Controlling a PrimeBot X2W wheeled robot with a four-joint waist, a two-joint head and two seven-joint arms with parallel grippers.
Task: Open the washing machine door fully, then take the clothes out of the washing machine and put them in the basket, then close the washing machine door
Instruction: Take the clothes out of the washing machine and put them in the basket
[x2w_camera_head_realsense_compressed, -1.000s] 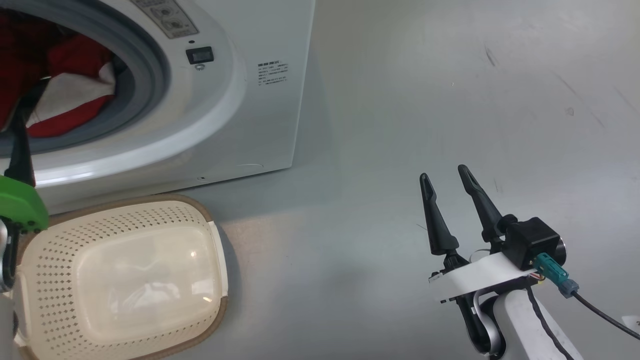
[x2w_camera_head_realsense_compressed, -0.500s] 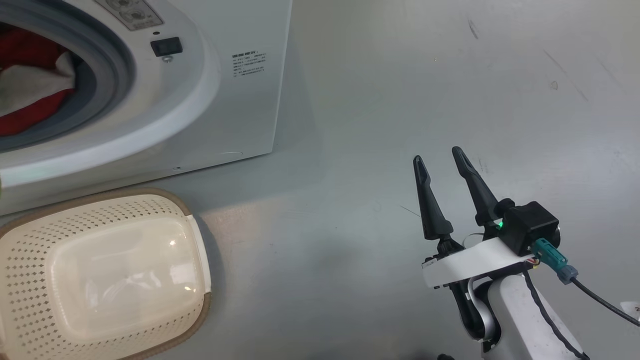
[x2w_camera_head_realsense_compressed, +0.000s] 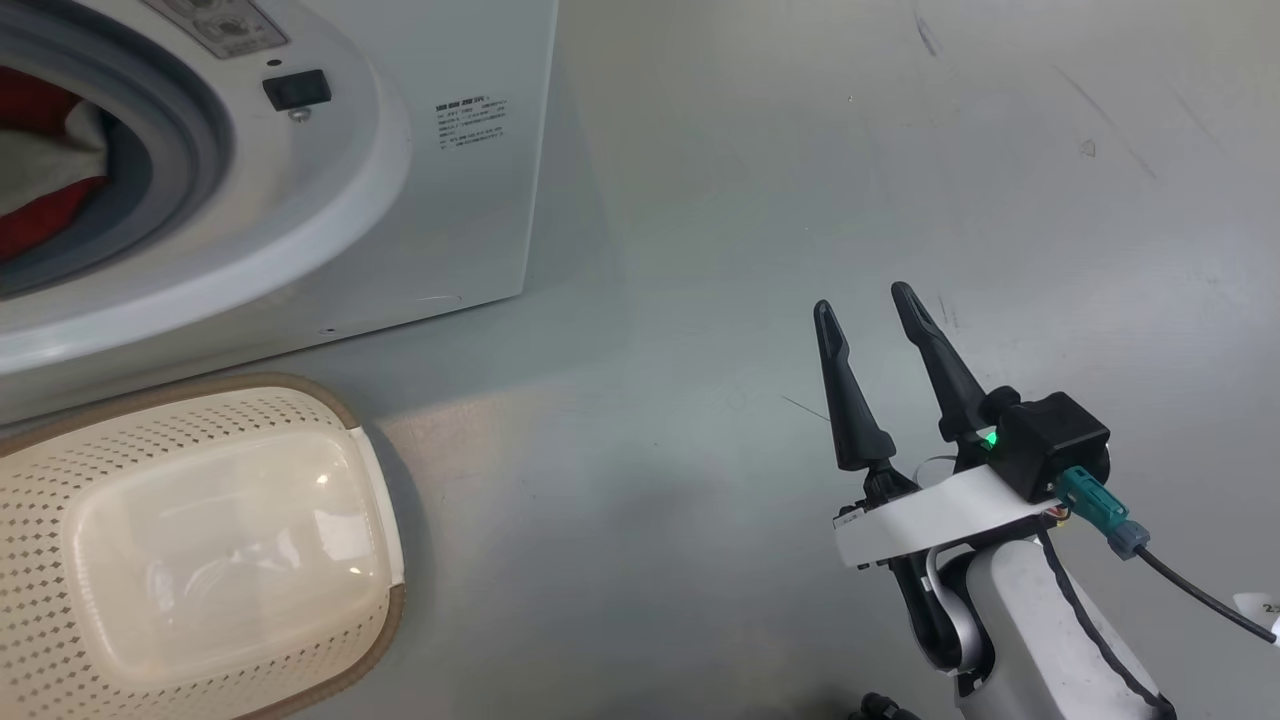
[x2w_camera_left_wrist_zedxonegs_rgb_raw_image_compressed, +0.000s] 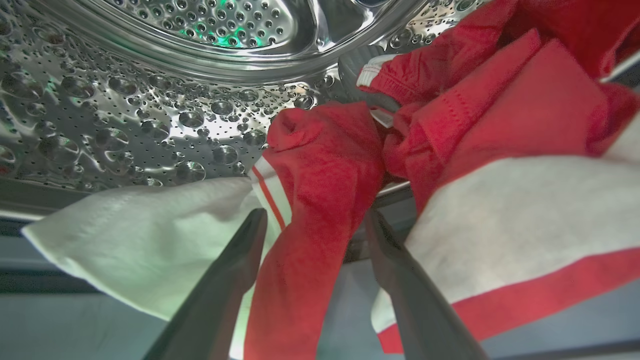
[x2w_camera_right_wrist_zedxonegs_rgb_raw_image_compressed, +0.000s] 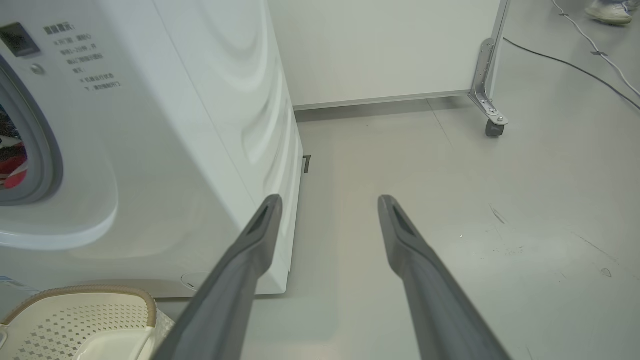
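Note:
In the head view the white washing machine (x2w_camera_head_realsense_compressed: 300, 230) stands at the upper left, its opening showing the red and white clothes (x2w_camera_head_realsense_compressed: 40, 170). The washing machine door is out of view. At the mouth of the steel drum (x2w_camera_left_wrist_zedxonegs_rgb_raw_image_compressed: 150, 125), my left gripper (x2w_camera_left_wrist_zedxonegs_rgb_raw_image_compressed: 315, 216) is open, with a hanging fold of the red clothes (x2w_camera_left_wrist_zedxonegs_rgb_raw_image_compressed: 320, 165) between its fingers and white cloth on either side. The cream basket (x2w_camera_head_realsense_compressed: 180, 392) sits on the floor below the opening, with nothing in it. My right gripper (x2w_camera_head_realsense_compressed: 862, 298) hovers open over the bare floor to the machine's right, holding nothing.
In the right wrist view the washing machine (x2w_camera_right_wrist_zedxonegs_rgb_raw_image_compressed: 175, 125) fills the left and the basket's rim (x2w_camera_right_wrist_zedxonegs_rgb_raw_image_compressed: 85, 290) shows bottom left. A white partition on a caster (x2w_camera_right_wrist_zedxonegs_rgb_raw_image_compressed: 494, 129) stands behind. Cables (x2w_camera_right_wrist_zedxonegs_rgb_raw_image_compressed: 575, 70) and a person's shoe (x2w_camera_right_wrist_zedxonegs_rgb_raw_image_compressed: 607, 11) lie far right.
The head camera has turned, so the washer and basket sit further left in the picture. The left arm's green part has left that view. The right gripper stays open.

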